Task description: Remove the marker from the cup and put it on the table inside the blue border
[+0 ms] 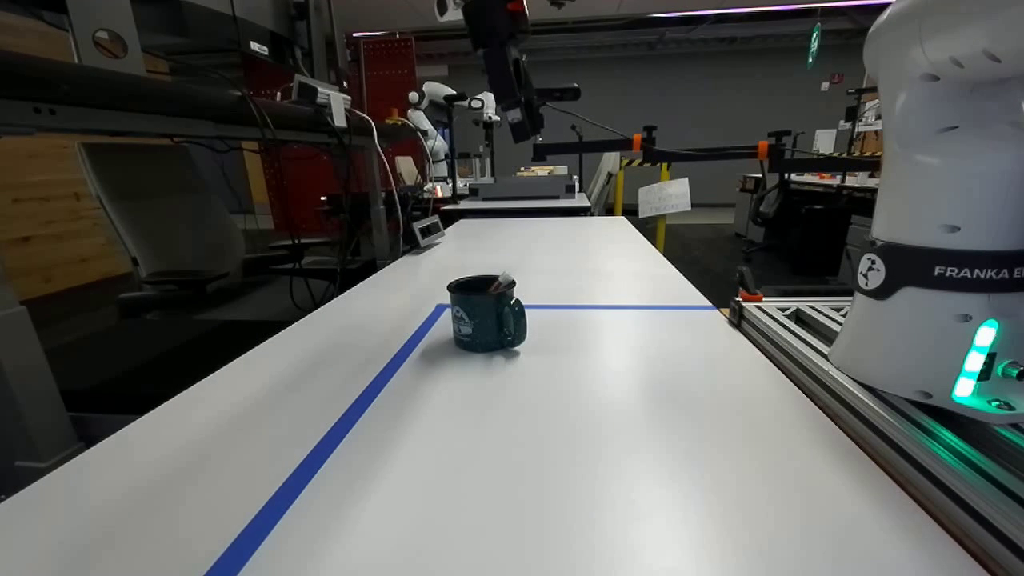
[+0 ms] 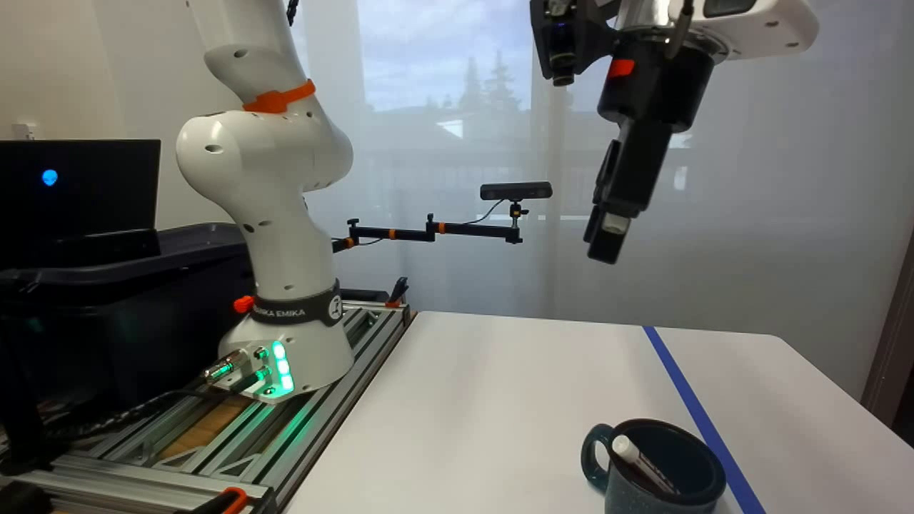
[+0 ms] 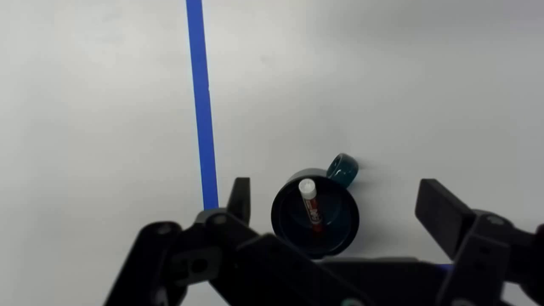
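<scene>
On the white table point(image 1: 600, 448) we tag the cup point(image 1: 480, 324), upright, marker point(image 3: 312, 206) leaning inside it. Just beside the cup, blue border point(image 1: 340, 432) turns a corner. Well above the cup, gripper point(image 3: 332, 199), jaws wide apart. Farther from the cup we note office chair point(image 1: 164, 208), another white robot arm point(image 1: 437, 94), then grey wall point(image 1: 704, 104).

At the wrist view's lower centre, sideways access to the marker point(image 3: 311, 204) is being blocked by the cup point(image 3: 339, 212); passage from above is being left open.
</scene>
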Controlling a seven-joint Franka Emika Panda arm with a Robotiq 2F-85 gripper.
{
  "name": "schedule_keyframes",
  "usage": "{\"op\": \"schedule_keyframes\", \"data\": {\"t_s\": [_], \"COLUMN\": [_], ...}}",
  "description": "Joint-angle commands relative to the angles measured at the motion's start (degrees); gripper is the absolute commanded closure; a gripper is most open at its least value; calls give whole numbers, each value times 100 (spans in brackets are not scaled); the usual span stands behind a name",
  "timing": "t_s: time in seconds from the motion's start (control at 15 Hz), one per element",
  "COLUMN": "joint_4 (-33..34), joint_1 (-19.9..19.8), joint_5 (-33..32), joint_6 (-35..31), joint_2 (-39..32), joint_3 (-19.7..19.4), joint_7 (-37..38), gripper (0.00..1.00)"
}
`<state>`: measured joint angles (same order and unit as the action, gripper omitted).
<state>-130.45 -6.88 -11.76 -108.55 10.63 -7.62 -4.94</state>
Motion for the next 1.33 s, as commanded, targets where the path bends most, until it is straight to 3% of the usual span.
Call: {"op": "schedule_keyframes", "data": {"t_s": [0.0, 0.6, 1.27], "joint_4": [60, 676, 1316], "joint_1": [23, -140, -282], "joint_5": [26, 690, 675], "joint_6": [-716, -856, -692], "joint_2": [-383, -1703, -2696], "joint_3": [-70, -114, 67], "joint_7": [-734, -2015, -2154], "gripper": [0, 0, 0]}}
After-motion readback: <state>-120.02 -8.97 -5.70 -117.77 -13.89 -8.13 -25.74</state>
